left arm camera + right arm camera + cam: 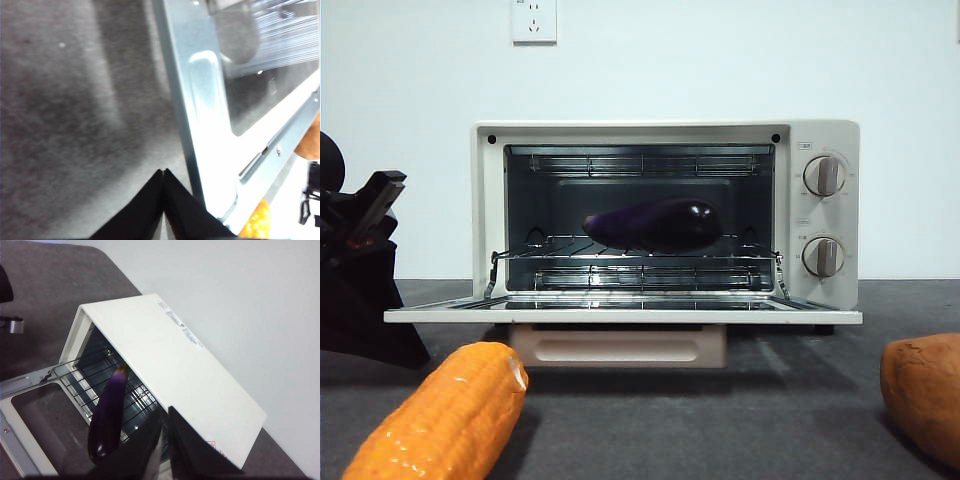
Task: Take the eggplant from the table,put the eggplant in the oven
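Eggplant (655, 223): we are seeing it lying on the wire rack (635, 254) inside the oven (665, 215).
Right end effector (165, 427): clenched, empty, hanging above the oven.
Left end effector (163, 200): clenched, empty, waiting at the oven's nine o'clock.
Progress: placement looking done; door (620, 312) lying open.

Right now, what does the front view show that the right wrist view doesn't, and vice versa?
Front view only: the two knobs, the corn cob, the sweet potato, the wall socket, and a dark arm at the picture's left edge.

Right wrist view only: the oven's flat top panel with its label strip, and the right end effector, jaws together, above the oven.

Both: the eggplant lying on the wire rack, the door folded down, the table.
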### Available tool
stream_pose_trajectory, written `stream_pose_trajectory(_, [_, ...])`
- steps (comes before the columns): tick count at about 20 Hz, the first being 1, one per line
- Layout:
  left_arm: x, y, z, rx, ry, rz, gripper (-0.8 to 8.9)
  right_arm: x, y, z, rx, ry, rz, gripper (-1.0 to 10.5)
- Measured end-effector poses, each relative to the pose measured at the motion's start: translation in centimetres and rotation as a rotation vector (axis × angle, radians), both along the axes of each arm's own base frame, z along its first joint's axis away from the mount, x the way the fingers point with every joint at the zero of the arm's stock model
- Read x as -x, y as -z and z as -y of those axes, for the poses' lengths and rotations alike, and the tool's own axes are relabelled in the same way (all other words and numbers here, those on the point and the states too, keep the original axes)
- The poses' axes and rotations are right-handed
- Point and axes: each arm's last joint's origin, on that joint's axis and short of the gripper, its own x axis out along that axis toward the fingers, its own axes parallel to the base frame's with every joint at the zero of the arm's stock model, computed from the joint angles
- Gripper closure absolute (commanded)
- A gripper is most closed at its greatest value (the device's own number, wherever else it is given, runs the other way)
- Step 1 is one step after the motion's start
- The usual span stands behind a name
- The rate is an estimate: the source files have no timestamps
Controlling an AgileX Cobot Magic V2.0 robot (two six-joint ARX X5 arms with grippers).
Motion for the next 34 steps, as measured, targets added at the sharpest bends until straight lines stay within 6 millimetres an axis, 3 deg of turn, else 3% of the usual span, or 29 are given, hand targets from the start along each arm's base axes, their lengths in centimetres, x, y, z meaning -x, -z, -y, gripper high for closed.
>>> stream_pose_trajectory(10, [-0.4,-0.3,-0.3,0.018,-0.010,0.025,8.08,0.4,1.3,0.4,0.047,-0.011,-0.132,9.4])
stream_pose_trajectory(17, [-1.8,-2.6,-1.1,0.086,-0.046,0.068,8.08,0.8,2.4,0.9,0.087,-0.034,-0.273,9.4])
stream_pose_trajectory(22, [-3.1,-7.3,-1.2,0.164,-0.038,0.208,8.08,0.9,2.6,1.0,0.075,-0.037,-0.309,9.4])
stream_pose_trajectory(29, [-5.2,-16.0,-1.0,0.205,-0.011,0.478,8.08,0.9,2.6,1.0,0.068,-0.033,-0.316,9.4])
stream_pose_trajectory(34, [-4.8,-19.4,-1.2,0.133,-0.068,0.527,8.08,1.1,2.7,1.0,0.080,-0.054,-0.341,9.4])
